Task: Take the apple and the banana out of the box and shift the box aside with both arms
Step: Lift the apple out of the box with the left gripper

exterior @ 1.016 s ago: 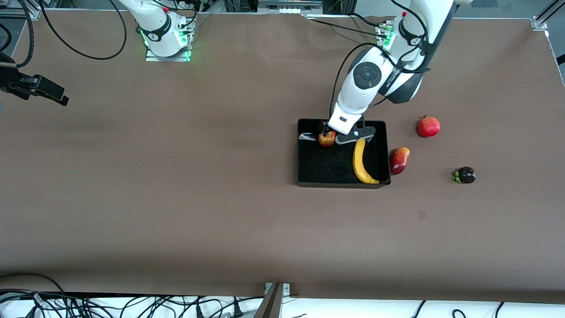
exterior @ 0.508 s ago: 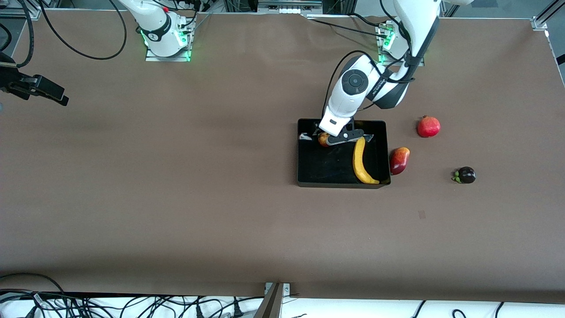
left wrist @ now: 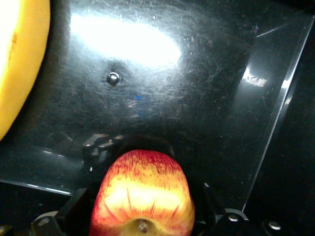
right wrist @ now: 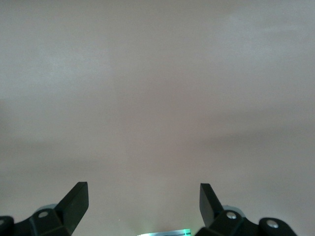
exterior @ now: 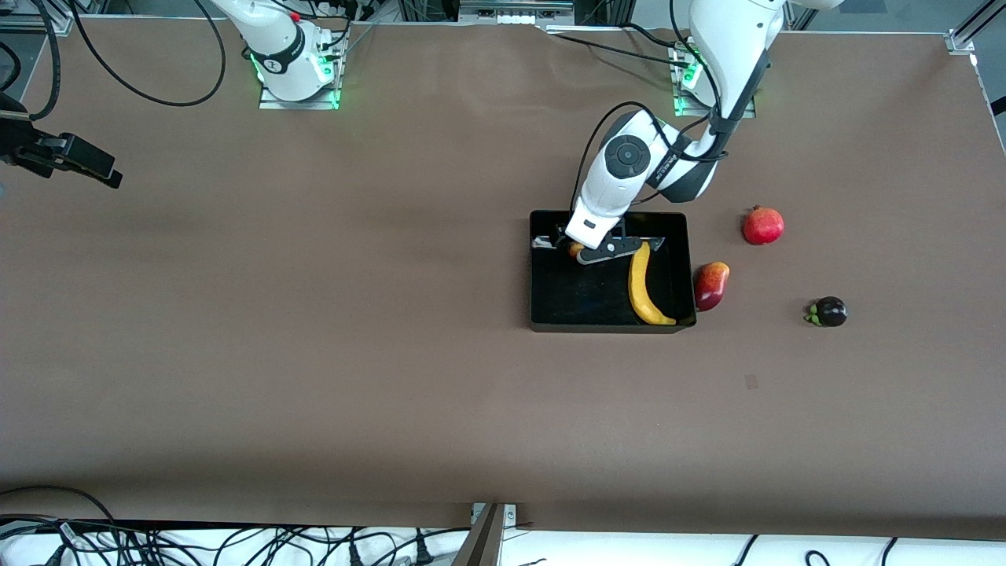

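The black box (exterior: pixel 550 306) lies on the brown table toward the left arm's end. In it are a yellow banana (exterior: pixel 644 287) along one wall and a red-yellow apple (exterior: pixel 574 250) near the wall closest to the arms' bases. My left gripper (exterior: pixel 581 253) is down inside the box, open, with one finger on each side of the apple. The left wrist view shows the apple (left wrist: pixel 142 191) filling the gap of the left gripper (left wrist: pixel 142 196), above the glossy box floor (left wrist: pixel 172 88), with the banana (left wrist: pixel 19 64) at the edge. My right gripper (right wrist: pixel 142 189) waits open over bare table.
Outside the box, toward the left arm's end, lie three fruits. A red-yellow one (exterior: pixel 711 284) rests against the box wall. A round red one (exterior: pixel 763 226) and a dark purple one (exterior: pixel 829 312) lie farther out. Cables hang along the table edge nearest the camera.
The left arm has swung a little toward the right arm's end and lowered its gripper onto the apple, which is now mostly covered. The right arm has not moved.
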